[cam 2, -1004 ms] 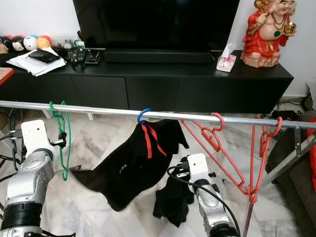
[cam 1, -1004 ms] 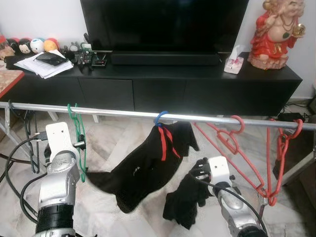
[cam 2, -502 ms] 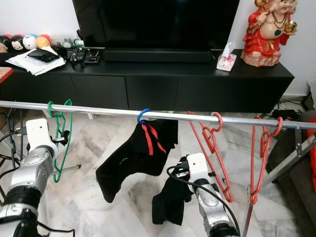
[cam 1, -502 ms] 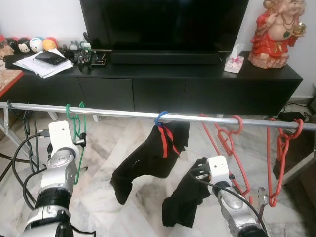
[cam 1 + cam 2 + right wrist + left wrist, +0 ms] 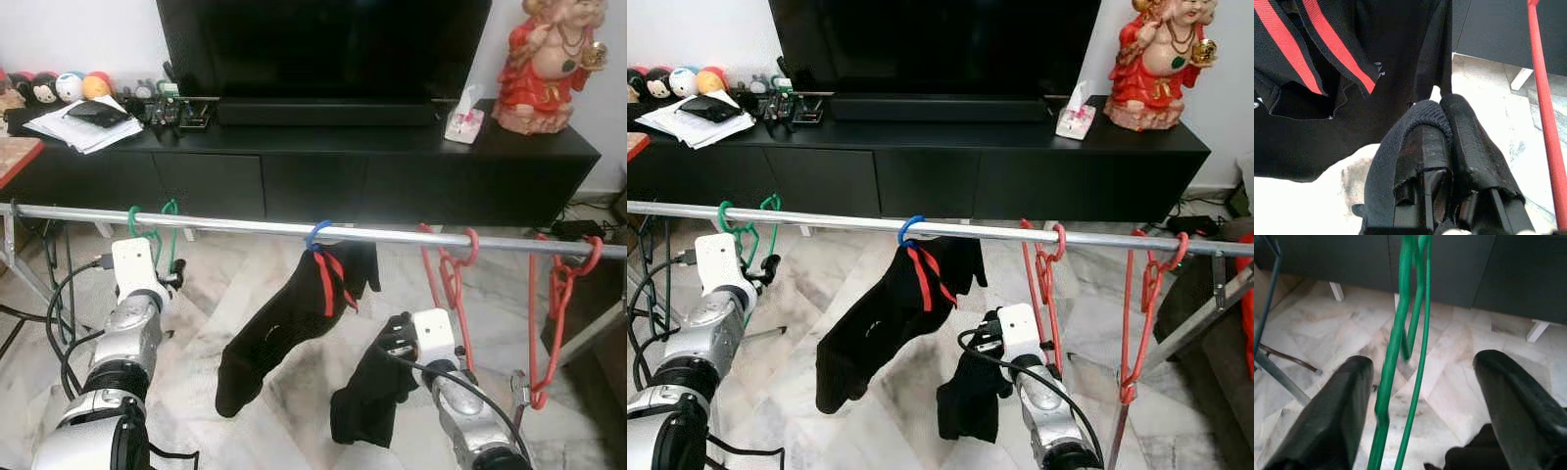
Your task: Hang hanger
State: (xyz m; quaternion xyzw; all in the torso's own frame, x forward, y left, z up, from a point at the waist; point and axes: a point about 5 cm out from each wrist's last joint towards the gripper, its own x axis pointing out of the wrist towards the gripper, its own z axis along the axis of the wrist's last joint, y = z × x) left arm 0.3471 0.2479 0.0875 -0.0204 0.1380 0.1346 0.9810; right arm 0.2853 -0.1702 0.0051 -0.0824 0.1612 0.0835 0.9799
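A silver rail (image 5: pixel 392 235) crosses in front of me. A green hanger (image 5: pixel 171 220) hangs by its hook near the rail's left end. My left gripper (image 5: pixel 1420 367) is open, its two fingers on either side of the green hanger's wires (image 5: pixel 1400 333) without touching them. A blue hook (image 5: pixel 318 233) at mid-rail carries a black garment with red stripes (image 5: pixel 294 313). My right gripper (image 5: pixel 1442 105) sits low, right of that garment, shut on a dark piece of cloth (image 5: pixel 367 392) that droops below it.
Red hangers (image 5: pixel 451 284) (image 5: pixel 558 294) hang on the rail's right part. Behind stands a black TV cabinet (image 5: pixel 392 157) with a red statue (image 5: pixel 549 64), a tissue box (image 5: pixel 463 122) and papers (image 5: pixel 83 122). Cables (image 5: pixel 59 323) and a rack leg lie at left on the marble floor.
My left gripper has moved down and forward with the green hanger between its fingers. The black garment has swung and now hangs narrower. The nearer red hanger has turned edge-on.
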